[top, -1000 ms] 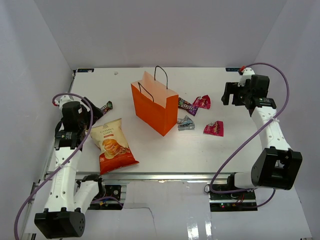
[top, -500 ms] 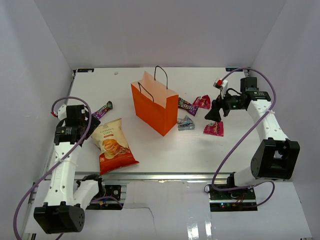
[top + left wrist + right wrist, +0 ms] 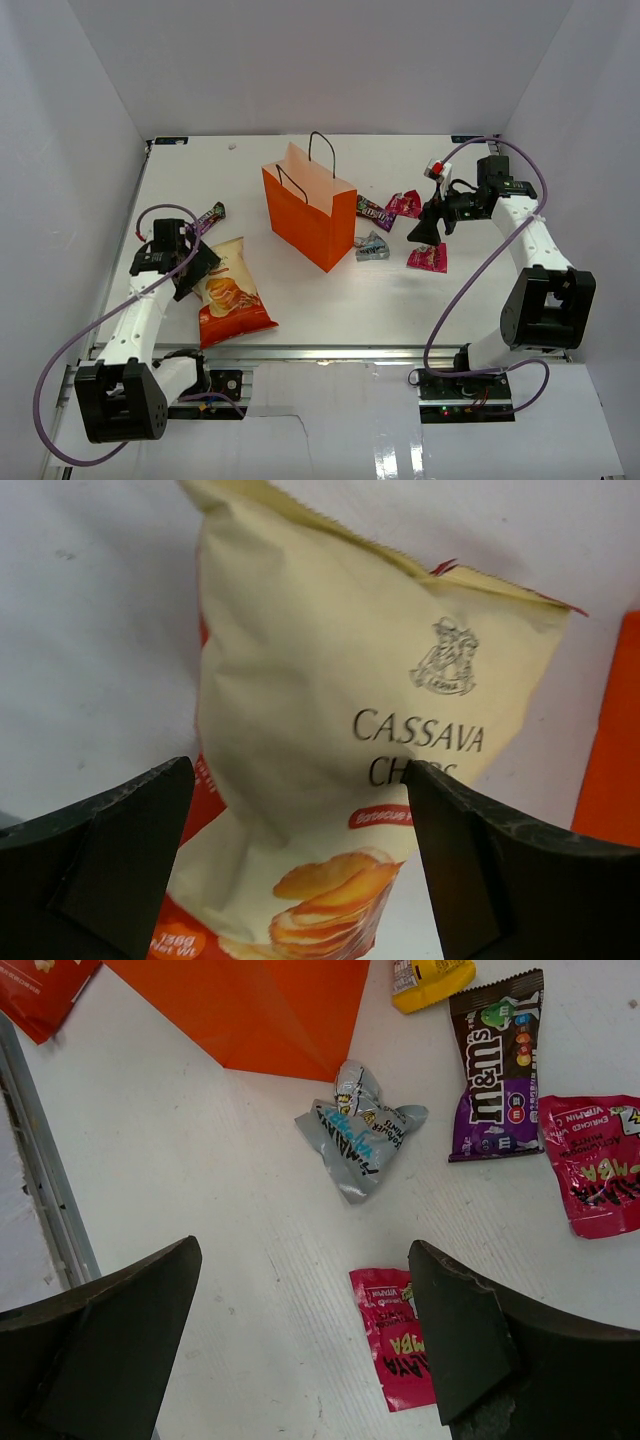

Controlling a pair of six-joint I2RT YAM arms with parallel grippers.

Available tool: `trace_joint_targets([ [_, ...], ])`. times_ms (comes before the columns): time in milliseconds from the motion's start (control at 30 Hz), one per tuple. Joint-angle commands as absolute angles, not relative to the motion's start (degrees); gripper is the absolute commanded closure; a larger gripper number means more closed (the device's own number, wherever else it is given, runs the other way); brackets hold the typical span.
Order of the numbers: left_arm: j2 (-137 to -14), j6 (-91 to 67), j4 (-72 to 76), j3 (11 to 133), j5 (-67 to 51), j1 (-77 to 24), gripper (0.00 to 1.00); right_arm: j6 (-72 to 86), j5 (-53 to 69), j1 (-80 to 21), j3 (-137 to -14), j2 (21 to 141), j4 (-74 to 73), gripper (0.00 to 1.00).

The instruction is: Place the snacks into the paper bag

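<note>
The cream-and-orange-red chip bag [image 3: 232,295] lies flat at the front left; its top half fills the left wrist view [image 3: 330,710]. My left gripper [image 3: 196,270] is open over the bag's upper left part, one jaw on each side [image 3: 300,780]. The orange paper bag [image 3: 310,215] stands upright mid-table. My right gripper [image 3: 426,232] is open above a magenta packet [image 3: 427,258], which lies well below the jaws [image 3: 400,1335]. A silver-blue packet [image 3: 358,1130], a dark brown packet [image 3: 495,1065] and a second magenta packet [image 3: 595,1165] lie beside the paper bag [image 3: 250,1010].
A dark purple packet [image 3: 210,215] lies behind the chip bag, near the left arm. A yellow wrapper end [image 3: 430,980] shows by the brown packet. The table's front rail [image 3: 330,350] runs along the near edge. White walls enclose the table on three sides.
My left gripper has moved down and slightly right onto the chip bag's top end. My right gripper swung left and down over the magenta packet, then barely moved.
</note>
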State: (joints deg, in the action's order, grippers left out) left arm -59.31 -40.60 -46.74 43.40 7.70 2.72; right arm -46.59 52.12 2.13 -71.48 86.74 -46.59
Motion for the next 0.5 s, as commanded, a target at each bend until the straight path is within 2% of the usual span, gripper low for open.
trace_joint_targets([
  [0, -61.68, -39.02, -37.63, 41.84, 2.03, 2.9, 0.02, -48.16, 53.88, 2.2, -71.72, 85.78, -47.2, 0.1],
  [67, -63.19, -39.2, -35.78, 41.14, -0.51, 3.34, 0.05, -48.25, 53.79, 2.2, -71.19, 85.43, -47.28, 0.1],
  [167, -64.6, -39.99, -33.32, 40.17, -3.86, 3.6, 0.2, -48.6, 53.53, 2.28, -70.23, 84.73, -47.28, 0.1],
  [200, -64.69, -40.43, -32.7, 39.91, -4.22, 3.69, 0.33, -48.69, 53.44, 2.2, -70.05, 84.38, -47.2, 0.1],
  [367, -63.99, -41.75, -31.29, 38.5, -5.09, 3.96, 0.49, -48.69, 53.7, 2.2, -68.99, 83.85, -47.2, 0.1],
  [400, -63.64, -41.75, -31.2, 38.41, -5.62, 4.04, 0.56, -48.78, 53.88, 2.28, -68.99, 83.76, -47.28, 0.1],
  [467, -61.8, -42.01, -30.59, 38.41, -6.15, 3.96, 0.63, -49.13, 54.92, 2.28, -69.17, 83.67, -47.72, 0.1],
])
